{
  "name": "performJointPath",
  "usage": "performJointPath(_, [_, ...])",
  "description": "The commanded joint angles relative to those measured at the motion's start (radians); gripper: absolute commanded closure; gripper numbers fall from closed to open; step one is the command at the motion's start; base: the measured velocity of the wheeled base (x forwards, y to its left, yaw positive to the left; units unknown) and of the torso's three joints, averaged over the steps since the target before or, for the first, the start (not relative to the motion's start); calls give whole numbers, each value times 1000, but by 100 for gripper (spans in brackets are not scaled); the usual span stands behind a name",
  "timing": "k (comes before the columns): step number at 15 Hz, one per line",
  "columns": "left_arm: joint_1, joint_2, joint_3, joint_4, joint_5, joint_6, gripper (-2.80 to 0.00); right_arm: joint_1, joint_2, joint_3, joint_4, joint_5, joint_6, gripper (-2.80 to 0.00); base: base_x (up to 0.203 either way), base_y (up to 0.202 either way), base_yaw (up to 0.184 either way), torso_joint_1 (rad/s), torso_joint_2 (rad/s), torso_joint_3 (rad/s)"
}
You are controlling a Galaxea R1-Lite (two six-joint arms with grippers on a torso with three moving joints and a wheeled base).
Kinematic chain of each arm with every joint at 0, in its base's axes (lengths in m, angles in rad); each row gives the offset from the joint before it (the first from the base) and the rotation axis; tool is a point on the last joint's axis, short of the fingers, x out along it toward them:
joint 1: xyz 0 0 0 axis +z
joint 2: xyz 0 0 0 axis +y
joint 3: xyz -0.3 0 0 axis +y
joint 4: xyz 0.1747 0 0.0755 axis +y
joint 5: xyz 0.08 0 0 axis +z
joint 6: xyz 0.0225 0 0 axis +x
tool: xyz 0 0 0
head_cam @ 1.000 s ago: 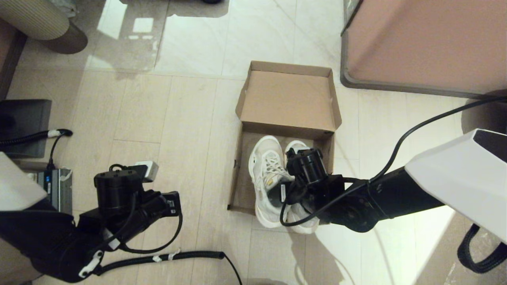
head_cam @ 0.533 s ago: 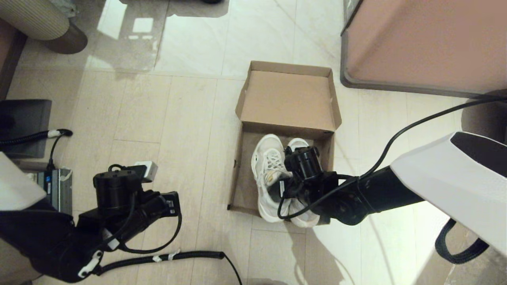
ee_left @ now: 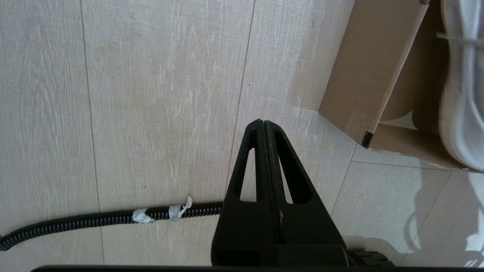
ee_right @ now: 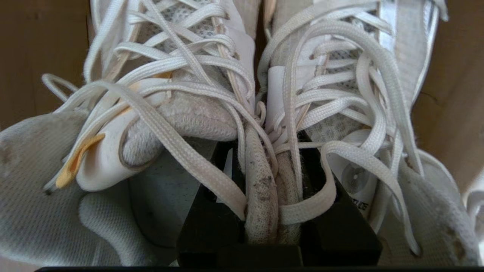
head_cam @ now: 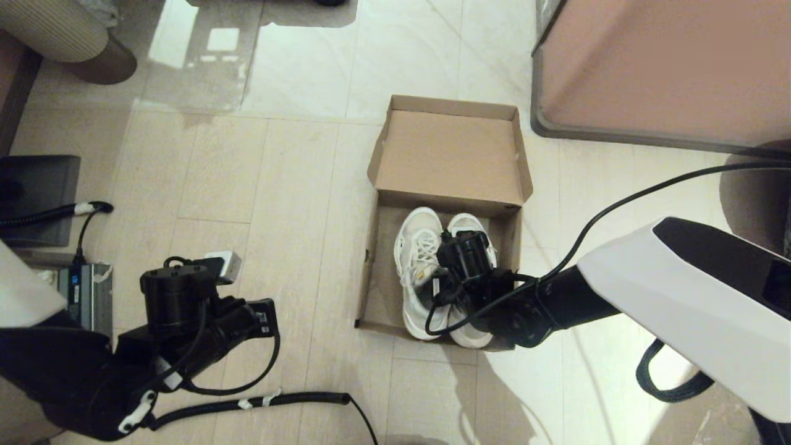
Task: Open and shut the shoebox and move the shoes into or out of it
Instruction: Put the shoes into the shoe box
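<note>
Right pincer [ee_right: 270, 211] is clamped on the inner collars of the white mesh lace-up sneakers [head_cam: 442, 272], inside the open brown cardboard shoebox [head_cam: 451, 154]. Step judged: seating the pair; next, release and withdraw. Left pincer [ee_left: 264, 128], pressed together, idles left of the shoebox.

1. A lived-in home interior — pale, glossy floor tiles [head_cam: 296, 68] throw back window light.
2. Far left, a ribbed beige cushioned seat [head_cam: 52, 28] on a round base, lounge furniture.
3. Far right, a pinkish-brown cabinet [head_cam: 667, 68] with a grey rim stands on the floor.
4. A cardboard shoebox [head_cam: 451, 154] holding white sneakers [head_cam: 420, 259] sits open on the tiles — household stuff.
</note>
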Motion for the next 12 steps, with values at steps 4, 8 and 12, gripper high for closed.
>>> performJointPath(4, [0, -8, 4, -6, 1, -1, 0, -4, 129, -28, -194, -35, -38, 0, 0, 0, 0, 0, 0, 0])
performJointPath(8, [-3, -2, 3, -6, 1, -1, 0, -22, 166, -58, -197, -61, -47, 0, 0, 0, 0, 0, 0, 0])
performJointPath(12, [-9, 0, 7, -6, 2, -1, 0, -37, 184, -72, -196, -60, -61, -280, 0, 0, 0, 0, 0, 0])
